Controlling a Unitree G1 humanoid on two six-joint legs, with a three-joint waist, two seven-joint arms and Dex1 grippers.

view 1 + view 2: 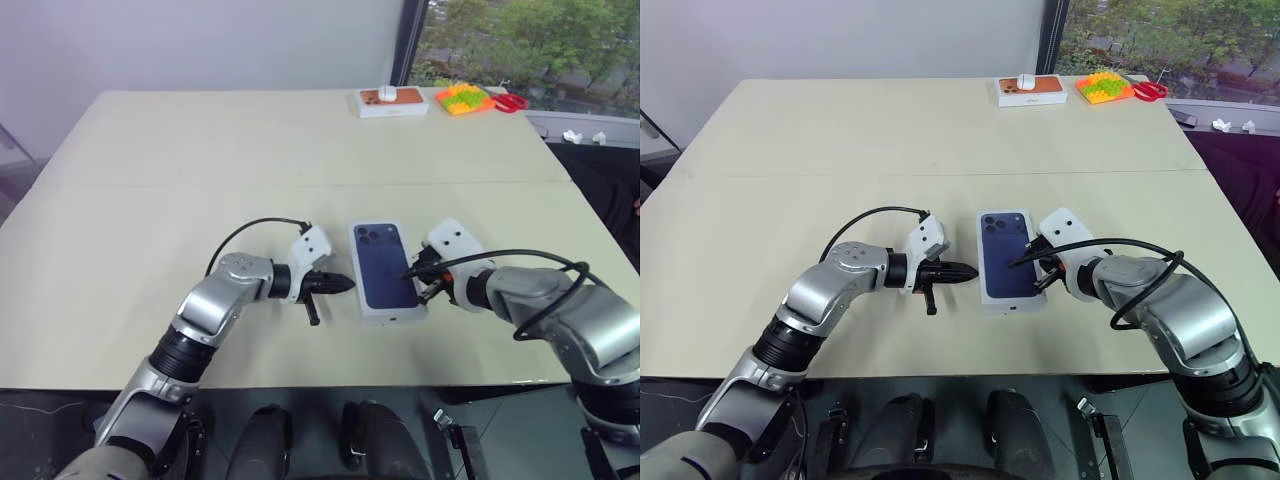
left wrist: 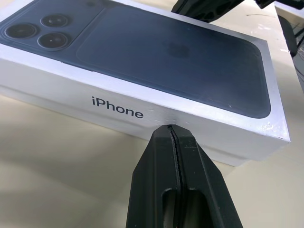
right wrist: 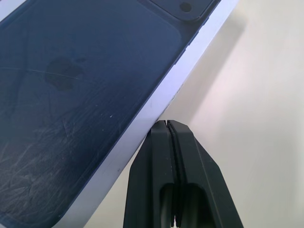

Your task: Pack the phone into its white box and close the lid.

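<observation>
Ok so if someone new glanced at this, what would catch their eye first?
Probably the closed white box, its lid printed with a dark blue phone picture, lying near the table's front edge. The left end effector and right end effector, both shut, flank its long sides, tips at the box walls. Next, the colourful clutter at the far edge by the window.

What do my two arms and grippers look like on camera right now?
Both arms are silver-grey metal with black joints and white wrist housings. A black cable loops over the left forearm, another over the right. The left gripper and right gripper have two black fingers each.
</observation>
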